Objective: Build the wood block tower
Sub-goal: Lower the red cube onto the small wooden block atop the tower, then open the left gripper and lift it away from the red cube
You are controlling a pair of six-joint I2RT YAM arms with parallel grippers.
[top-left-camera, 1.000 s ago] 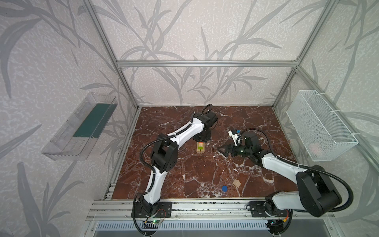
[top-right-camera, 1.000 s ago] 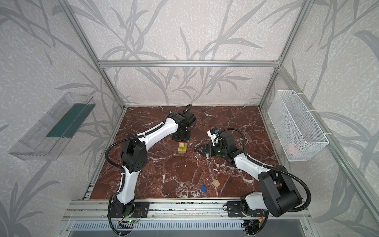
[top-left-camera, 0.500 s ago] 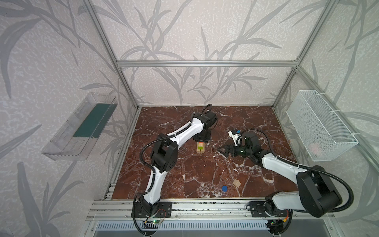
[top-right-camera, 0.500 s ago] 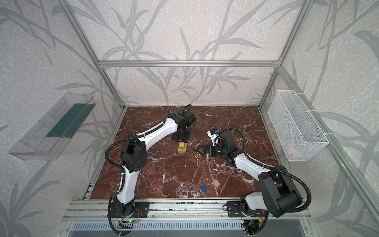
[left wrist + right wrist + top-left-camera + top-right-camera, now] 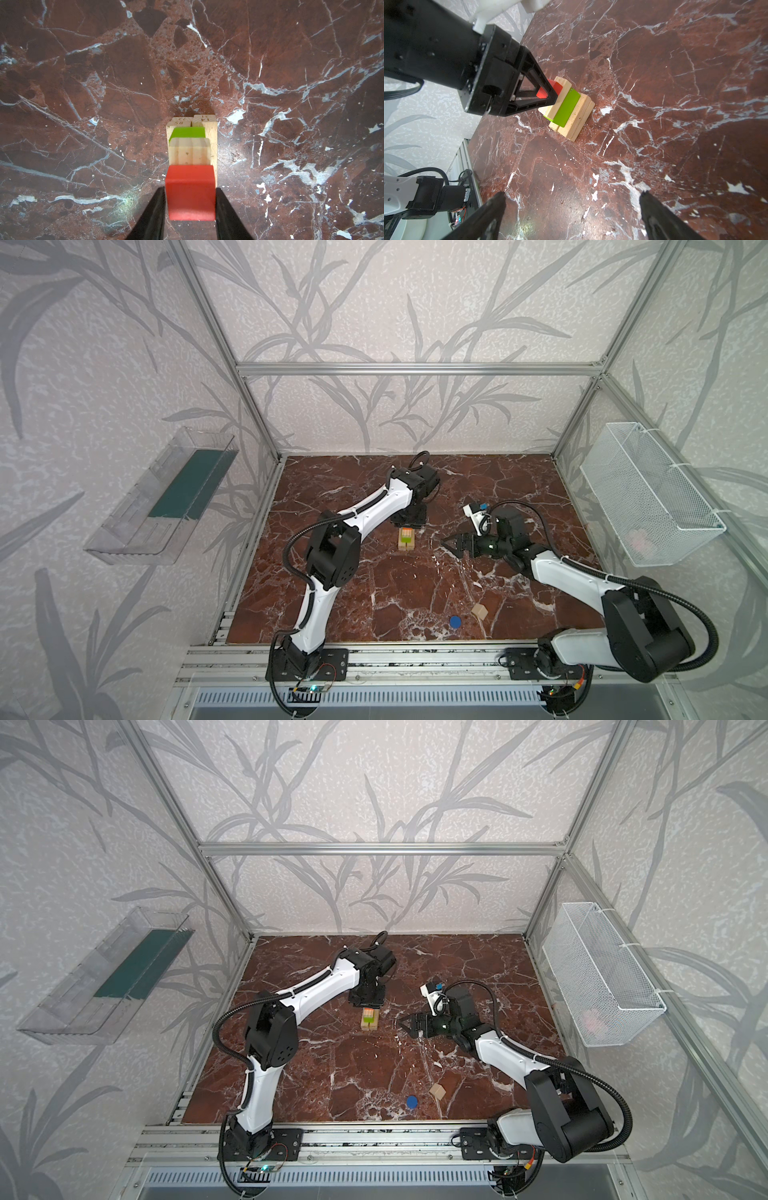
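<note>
The wood block tower [image 5: 406,540] [image 5: 369,1020] stands mid-table: light planks [image 5: 212,133] at the base, a lime-green brick [image 5: 566,110], another plank, then a red cube [image 5: 190,195] on top. From above, my left gripper [image 5: 190,188] straddles the red cube; its black fingers [image 5: 552,97] stand narrowly open, with hairline gaps to the cube's sides. To the right of the tower my right gripper [image 5: 572,193] [image 5: 451,540] is wide open and empty, pointing at it. A blue disc [image 5: 456,621] and a small natural-wood piece [image 5: 479,611] lie loose near the front edge.
A white wire basket [image 5: 648,497] hangs on the right wall and a clear tray [image 5: 166,497] on the left wall. Aluminium frame posts ring the marble table [image 5: 415,585]. The arm bases sit on the front rail [image 5: 415,659].
</note>
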